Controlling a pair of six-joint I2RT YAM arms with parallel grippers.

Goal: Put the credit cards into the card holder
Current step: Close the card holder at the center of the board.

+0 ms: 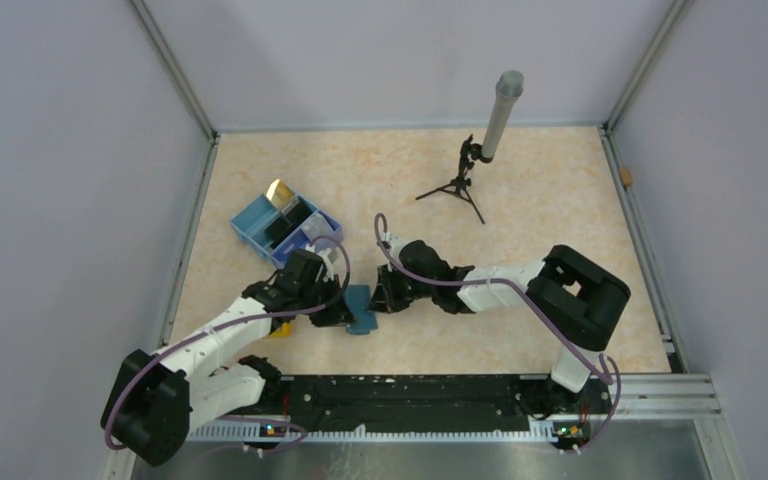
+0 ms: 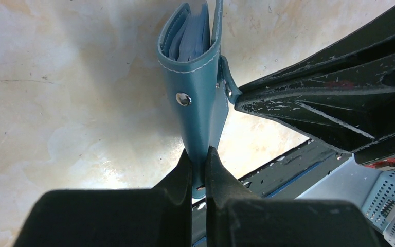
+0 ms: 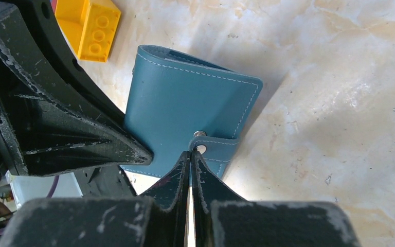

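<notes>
Reaching inward from the near edge of the pale marbled surface point(image 1: 520, 200), the left arm point(image 1: 215, 335) and the right arm point(image 1: 500, 280) are meeting near the middle at the teal card holder point(image 1: 361, 308). The left jaws are clamping narrowly on one edge of the folded card holder, whose open end is showing pale blue sleeves inside. The right jaws are pressing fully together, their tips touching the small snap strap point(image 3: 213, 146) on the case's side; whether they are pinching that strap cannot be told. Whether the case is resting on the surface or hanging just above it cannot be told either. A yellow studded block point(image 1: 280, 328) is lying just beside the left arm's wrist, near the case. Farther back on the left, a blue partitioned tray point(image 1: 247, 224) is sitting on the surface, and the credit cards point(image 1: 290, 215) are lying in it, apart from the holder: a gold card point(image 1: 280, 192) tilting up at the far end, a black card point(image 1: 297, 220) in the middle, a silvery card point(image 1: 317, 232) toward the near right end. Farthest away, right of centre, a small black tripod point(image 1: 457, 188) is standing and holding a grey cylinder point(image 1: 501, 112) tilted upward.
</notes>
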